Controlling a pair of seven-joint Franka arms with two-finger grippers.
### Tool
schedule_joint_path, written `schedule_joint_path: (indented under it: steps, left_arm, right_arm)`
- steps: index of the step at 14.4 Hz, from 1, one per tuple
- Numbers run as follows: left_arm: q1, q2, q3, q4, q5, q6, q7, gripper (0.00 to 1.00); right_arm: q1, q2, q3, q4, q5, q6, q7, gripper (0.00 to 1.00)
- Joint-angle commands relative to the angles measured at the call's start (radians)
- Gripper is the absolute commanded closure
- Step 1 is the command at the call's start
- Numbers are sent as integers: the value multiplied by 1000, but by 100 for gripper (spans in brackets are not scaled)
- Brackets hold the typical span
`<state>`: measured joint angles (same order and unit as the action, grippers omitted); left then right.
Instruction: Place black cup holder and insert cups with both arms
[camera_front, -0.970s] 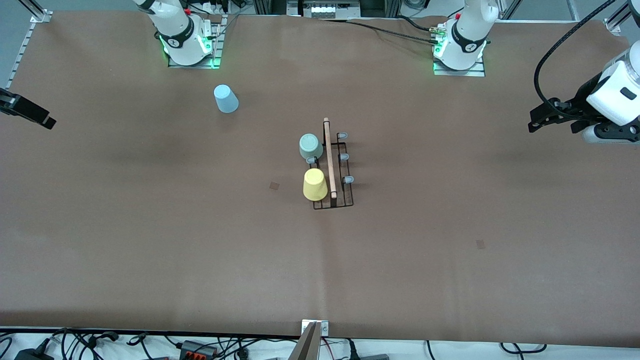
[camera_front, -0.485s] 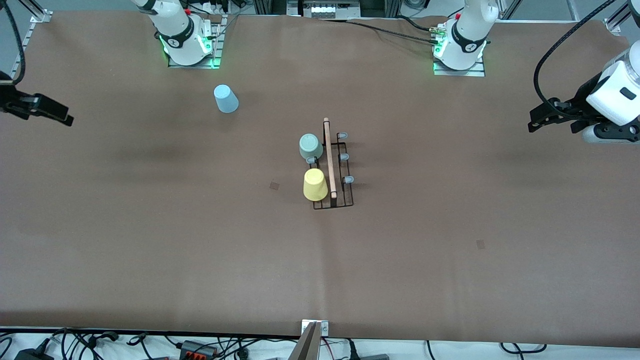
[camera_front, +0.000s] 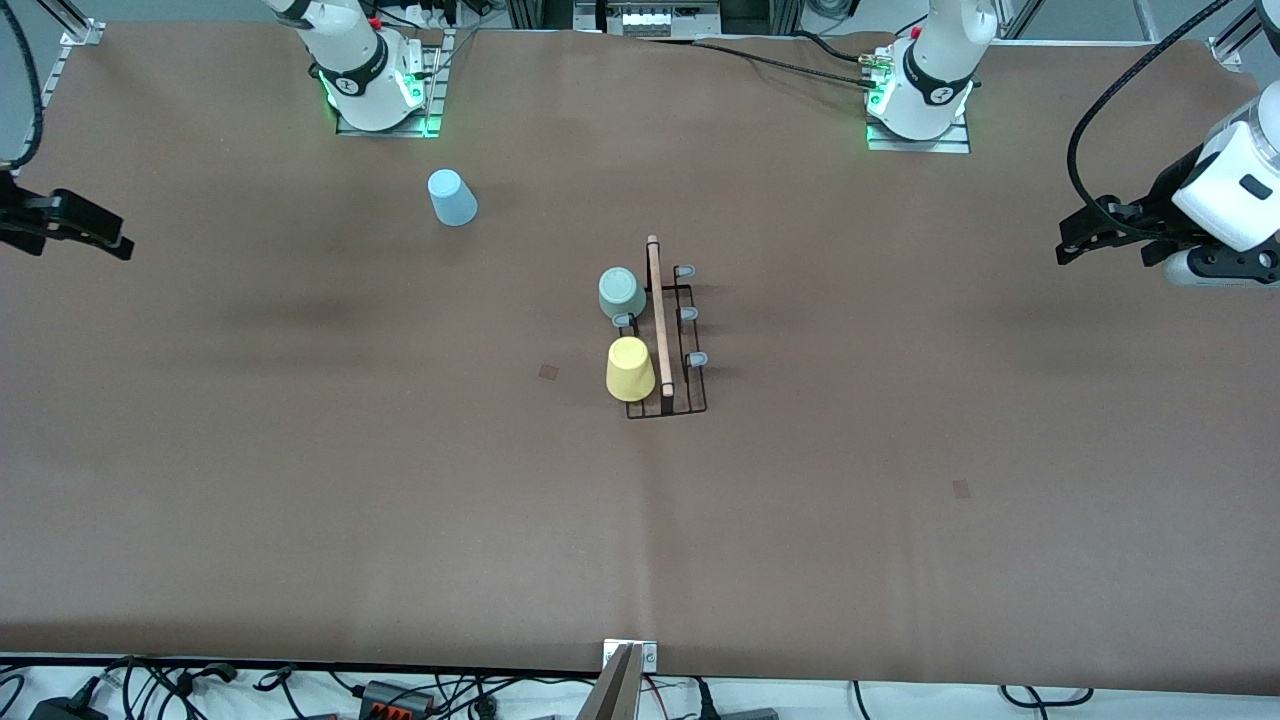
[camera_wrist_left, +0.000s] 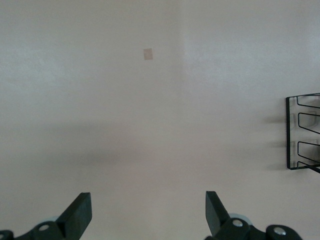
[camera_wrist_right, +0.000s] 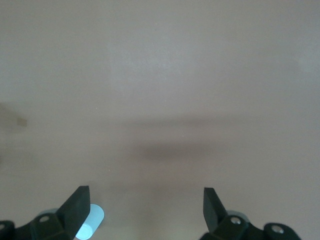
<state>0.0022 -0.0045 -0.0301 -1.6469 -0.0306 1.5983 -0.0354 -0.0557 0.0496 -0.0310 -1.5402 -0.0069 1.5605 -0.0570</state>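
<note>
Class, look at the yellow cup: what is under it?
The yellow cup sits upside down on the black wire rack, beside its wooden handle. Whatever peg it covers is hidden.

2 white arms (camera_front: 1232, 190), black joint bands, black cables.

Brown table (camera_front: 300, 480): rack (camera_front: 668, 330), blue cup (camera_front: 452, 198).

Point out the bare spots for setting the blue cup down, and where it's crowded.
Bare: the table from the black cup holder to the front camera's edge. Crowded: at the holder, grey-green cup and yellow cup together. The light blue cup stands alone.
</note>
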Motion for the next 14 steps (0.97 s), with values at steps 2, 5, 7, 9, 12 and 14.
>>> schedule_joint_path:
  steps: [2, 5, 7, 9, 12, 14]
  left_arm:
    - [4, -9, -5, 1, 3, -14, 17, 0]
    - [4, -9, -5, 1, 3, -14, 17, 0]
    - [4, -9, -5, 1, 3, -12, 17, 0]
    - [2, -9, -5, 2, 3, -12, 17, 0]
    - [2, -9, -5, 2, 3, -14, 17, 0]
    - [2, -9, -5, 2, 3, -14, 17, 0]
  right_arm:
    - [-58, 9, 69, 32, -2, -2, -17, 0]
    - [-58, 9, 66, 31, 5, 0, -10, 0]
    - [-58, 7, 66, 32, 8, -2, 3, 0]
    - [-55, 9, 66, 31, 13, 4, 78, 0]
    - [-55, 6, 66, 32, 10, 4, 74, 0]
    - [-50, 6, 69, 32, 5, 0, 77, 0]
